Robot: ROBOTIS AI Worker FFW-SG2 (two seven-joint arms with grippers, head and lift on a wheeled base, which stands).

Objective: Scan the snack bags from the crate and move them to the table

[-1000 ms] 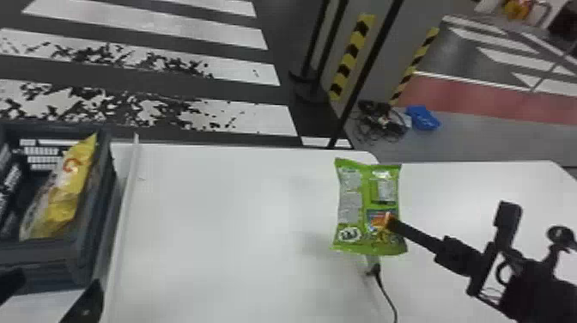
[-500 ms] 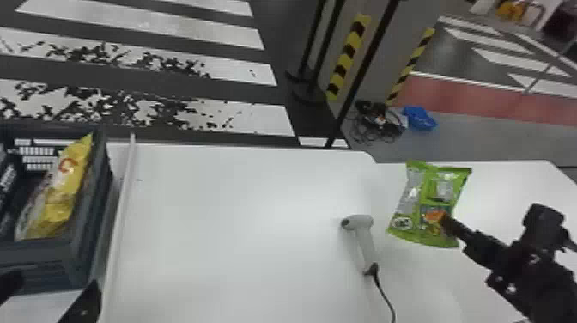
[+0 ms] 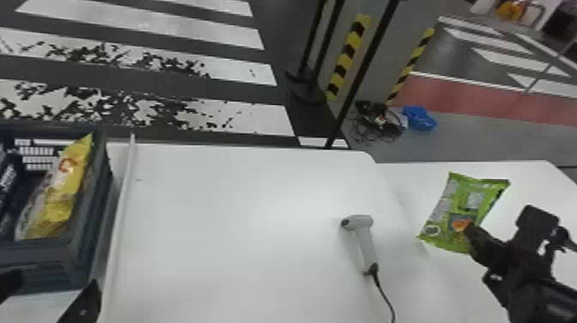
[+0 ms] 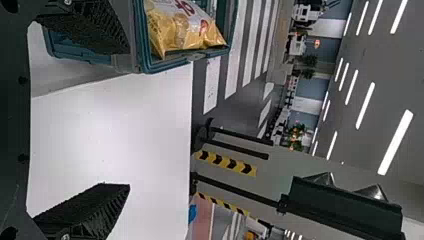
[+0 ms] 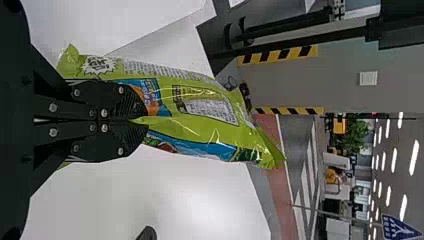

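Observation:
In the head view my right gripper (image 3: 468, 230) holds the green snack bag (image 3: 466, 206) over the table's right part. The right wrist view has both fingers of the right gripper (image 5: 140, 120) pinched on the green bag (image 5: 200, 110). My left gripper (image 3: 47, 296) is at the lower left, beside the crate's (image 3: 88, 240) near side. Its two fingers stand wide apart in the left wrist view, nothing between the left gripper's tips (image 4: 125, 120). A yellow snack bag (image 3: 64, 189) leans inside the crate. The white scanner (image 3: 365, 240) lies on the table (image 3: 240, 240).
A thin white strip (image 3: 122, 214) runs along the table beside the crate. The scanner's dark cable (image 3: 384, 296) trails to the near edge. Beyond the table stand black posts (image 3: 365, 68), with a blue object (image 3: 418, 118) and cables (image 3: 378, 120) on the floor.
The right gripper has carried the green bag from above the scanner toward the right, uncovering the scanner, and the bag has tilted. The left arm has hardly moved.

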